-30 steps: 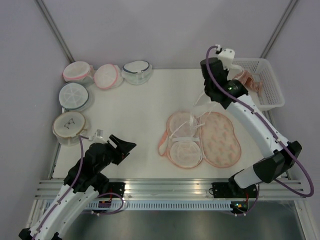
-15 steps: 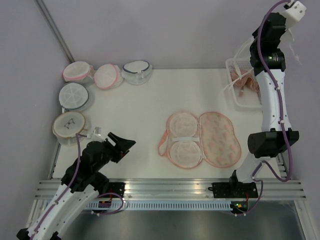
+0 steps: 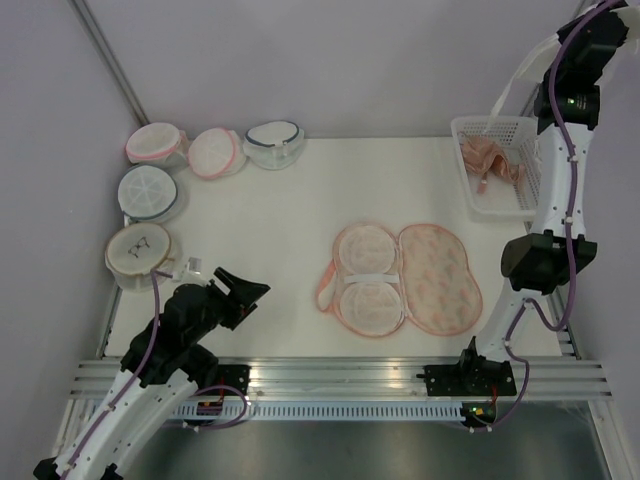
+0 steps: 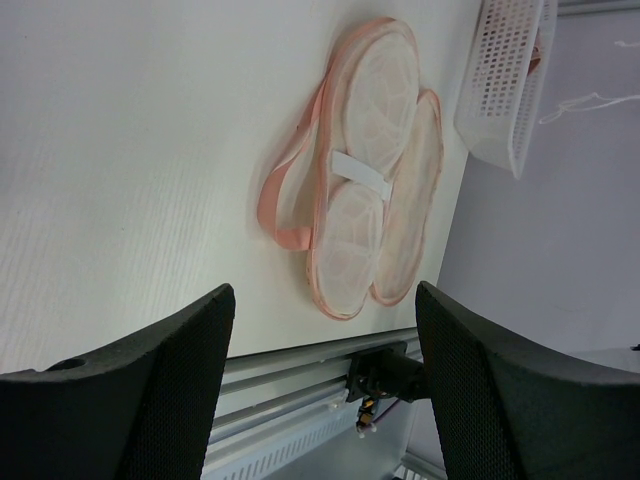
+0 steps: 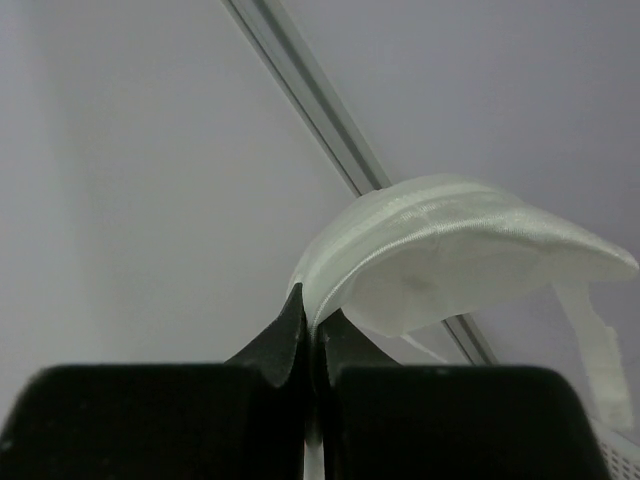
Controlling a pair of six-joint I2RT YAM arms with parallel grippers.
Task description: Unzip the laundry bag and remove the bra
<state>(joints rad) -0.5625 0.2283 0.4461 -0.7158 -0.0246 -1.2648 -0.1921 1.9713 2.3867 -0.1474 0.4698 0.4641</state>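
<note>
From above: finds the laundry bag [image 3: 405, 278] unzipped and splayed flat in the middle of the table [image 3: 280, 210], now emptied, with the right arm [image 3: 560, 150] swung up from it within the last second to the far right corner, high over the white basket [image 3: 497, 214]; shows only a thin strap of the bra [image 3: 522, 72] dangling there, well apart from the bag. From the left wrist: shows the left gripper [image 4: 322, 300] spread wide on nothing, parked as before near the table's front edge, looking across at the opened bag. From the right wrist: shows the right gripper [image 5: 310, 325] pinched tight on the rim of a white cup, bra aloft. Judging by this, leaves unzipping and removal done, with only setting the bra down remaining, likely into the basket.
</note>
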